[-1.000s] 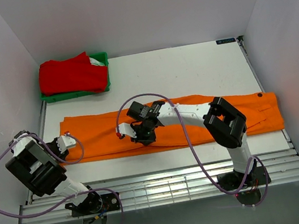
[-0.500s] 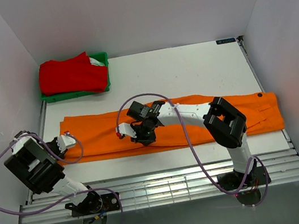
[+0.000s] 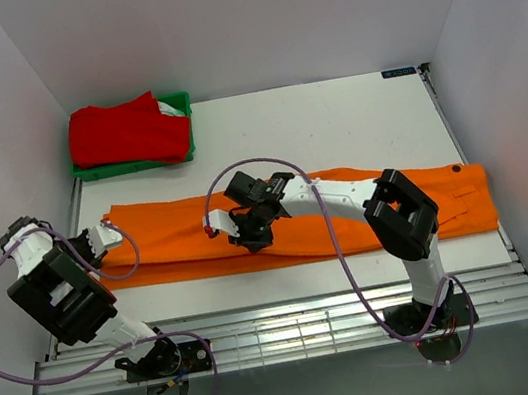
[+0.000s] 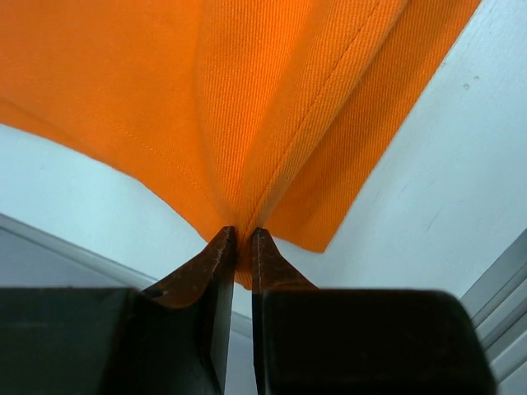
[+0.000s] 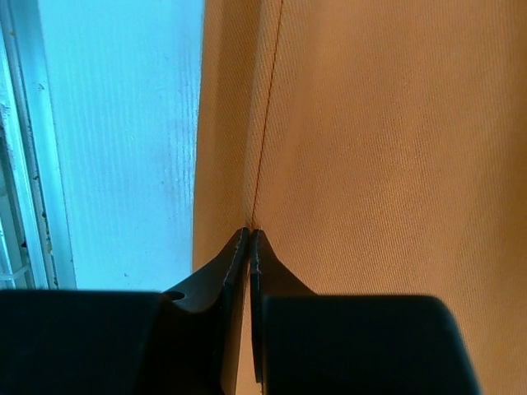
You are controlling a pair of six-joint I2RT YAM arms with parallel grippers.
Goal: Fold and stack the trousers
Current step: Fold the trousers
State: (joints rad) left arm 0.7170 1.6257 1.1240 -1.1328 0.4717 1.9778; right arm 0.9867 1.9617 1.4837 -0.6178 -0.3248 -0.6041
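while pinched at two places, the trousers (image 3: 368,215) lie across the table (image 3: 331,115)

where the white table is widest, the orange trousers stretch from left to right, with the waistband and its small dark button (image 3: 458,167) at the right end and the leg ends at the left. the left gripper (image 4: 244,237) has its jaws clamped on the corner of a leg end, and the cloth rises in a ridge from the fingertips. the right gripper (image 5: 249,236) is pressed tight on a thin fold along a seam, about midway along the legs. a red garment (image 3: 121,132) is heaped on a green bin (image 3: 186,129) in the far left corner, well apart.
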